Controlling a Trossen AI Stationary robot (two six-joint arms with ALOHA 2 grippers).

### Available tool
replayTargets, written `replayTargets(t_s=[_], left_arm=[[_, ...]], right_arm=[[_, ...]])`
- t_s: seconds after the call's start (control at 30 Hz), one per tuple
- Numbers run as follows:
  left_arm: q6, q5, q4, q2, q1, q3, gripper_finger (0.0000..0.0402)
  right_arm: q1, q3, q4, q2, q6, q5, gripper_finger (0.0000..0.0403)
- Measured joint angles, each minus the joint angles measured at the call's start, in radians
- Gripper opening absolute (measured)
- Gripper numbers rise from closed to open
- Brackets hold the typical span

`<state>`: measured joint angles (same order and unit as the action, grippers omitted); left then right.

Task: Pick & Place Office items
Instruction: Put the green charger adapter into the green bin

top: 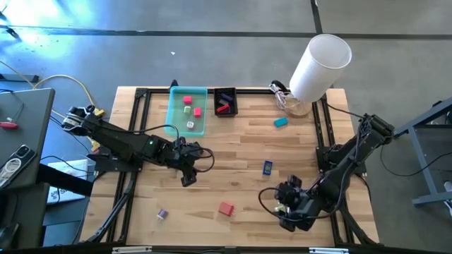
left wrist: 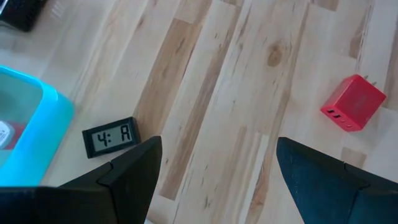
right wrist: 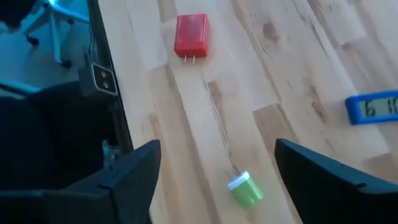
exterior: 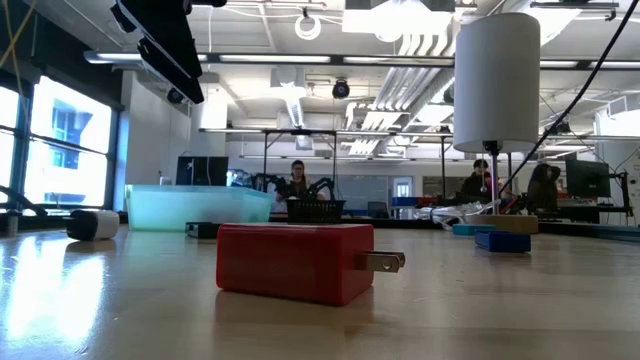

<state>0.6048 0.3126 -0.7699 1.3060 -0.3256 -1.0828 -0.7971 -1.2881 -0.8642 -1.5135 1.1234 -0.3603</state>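
Office items lie scattered on the wooden table. They include a red plug block (top: 226,208) (exterior: 295,260) (left wrist: 353,102) (right wrist: 191,34), a blue clock (top: 268,167) (right wrist: 373,107), a teal piece (top: 281,121), a small purple-white piece (top: 162,213), a black clock (left wrist: 111,137) and a green piece (right wrist: 247,190). My left gripper (top: 189,171) (left wrist: 217,180) hovers open at mid-table, beside the black clock and in front of the teal tray (top: 188,109). My right gripper (top: 286,204) (right wrist: 214,180) is open near the table's near right, above the green piece. Neither holds anything.
The teal tray holds several small pieces. A black basket (top: 225,101) with red pieces stands next to it at the far edge. A large white cylinder (top: 321,67) (exterior: 497,80) and its wooden base (top: 293,104) stand at the far right. People sit in the room beyond.
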Motion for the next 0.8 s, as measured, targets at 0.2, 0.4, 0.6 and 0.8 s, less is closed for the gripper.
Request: replayTargets(t_s=[0.2, 0.4, 0.6, 0.8], left_arm=[[0.017, -0.009, 0.0, 0.0, 0.0, 0.0, 0.0308], [0.051, -0.009, 0.0, 0.0, 0.0, 0.0, 0.0308], [0.047, -0.008, 0.0, 0.0, 0.0, 0.0, 0.0308], [0.047, -0.007, -0.006, 0.0, 0.0, 0.0, 0.0308]], right_arm=[[0.0, 0.0, 0.002, 0.0, 0.034, 0.131, 0.0304], [-0.007, 0.0, -0.011, -0.003, 0.124, 0.257, 0.0297], [-0.027, 0.0, -0.161, -0.016, 0.242, 0.262, 0.0284], [-0.058, 0.001, -0.282, -0.071, 0.204, 0.265, 0.0282]])
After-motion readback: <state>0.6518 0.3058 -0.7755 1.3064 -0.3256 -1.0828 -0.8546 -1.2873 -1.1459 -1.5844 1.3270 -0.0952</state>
